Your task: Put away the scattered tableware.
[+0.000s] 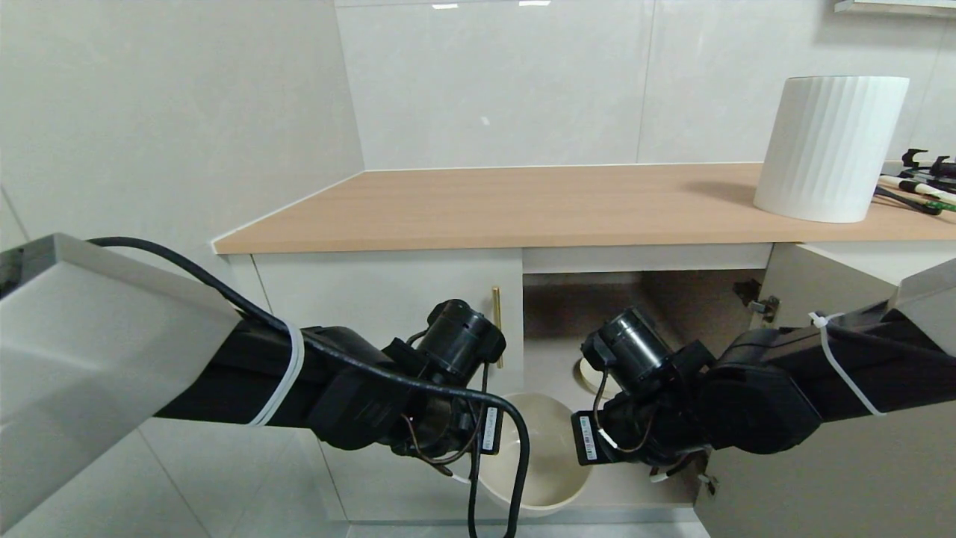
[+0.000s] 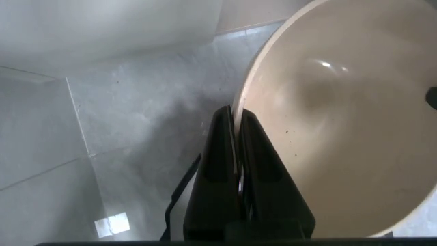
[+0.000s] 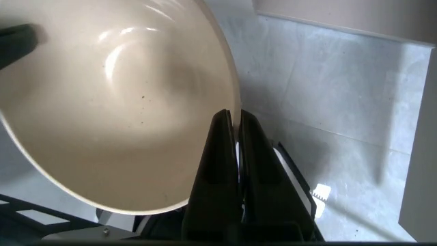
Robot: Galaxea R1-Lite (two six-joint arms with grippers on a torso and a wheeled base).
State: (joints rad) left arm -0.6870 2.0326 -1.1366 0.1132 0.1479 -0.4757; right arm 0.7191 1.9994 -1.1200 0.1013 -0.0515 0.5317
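Left fingers: the left gripper has its two fingers squeezed on the rim of the cream bowl.
Right fingers: the right gripper pinches the rim on the other side in the same way.
Bowl: it hangs low between the two grippers, open side up, over the floor, just in front of the cupboard.
Nearer arm: both are the same, one on each side. The bowl is round, so it has no long way.
Cupboard: the open half is past the bowl and a little to the right. The left door is shut.
Inside: a pale dish sits on the shelf.
Next move, I think: the left gripper lets go and the right arm carries the bowl forward alone, a bit right, missing that dish.
Far: a wooden counter with a tall white pot.
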